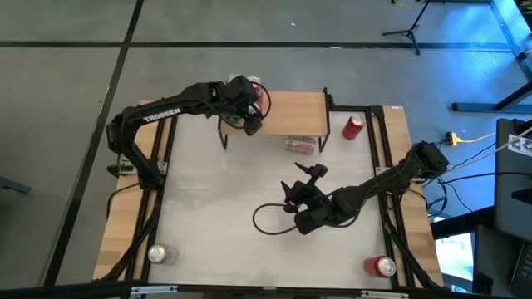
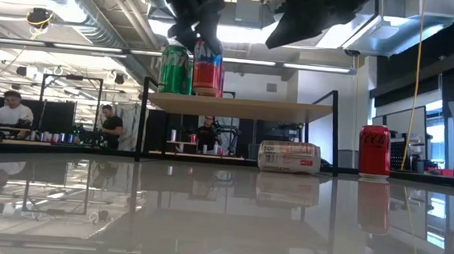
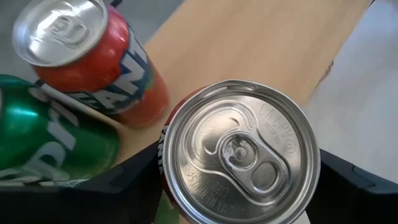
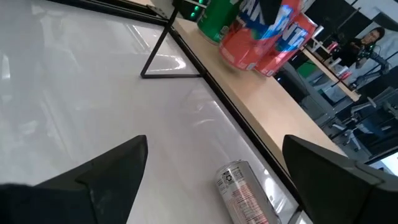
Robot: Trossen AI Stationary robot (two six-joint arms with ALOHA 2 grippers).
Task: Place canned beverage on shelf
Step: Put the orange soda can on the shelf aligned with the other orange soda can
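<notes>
Holding a red can point(image 3: 239, 152) in my left claw point(image 1: 247, 106) above the shelf point(image 1: 295, 116) at its far left end, close beside a green Sprite can point(image 2: 175, 68) and a Fanta can point(image 2: 207, 67). Risk: nudging either neighbour over while lowering or releasing. My right claw point(image 1: 301, 184) waits wide at mid-table. Legible: TROSSEN on my left arm point(image 1: 162, 115); a Coca-Cola can point(image 2: 374, 151) stands on the table point(image 1: 208, 191), right of the shelf.

I see two cans point(image 2: 191, 67) upright on the shelf point(image 2: 240, 107) at its left end; one can point(image 2: 289, 157) lies under it, another point(image 2: 374, 151) stands right.
</notes>
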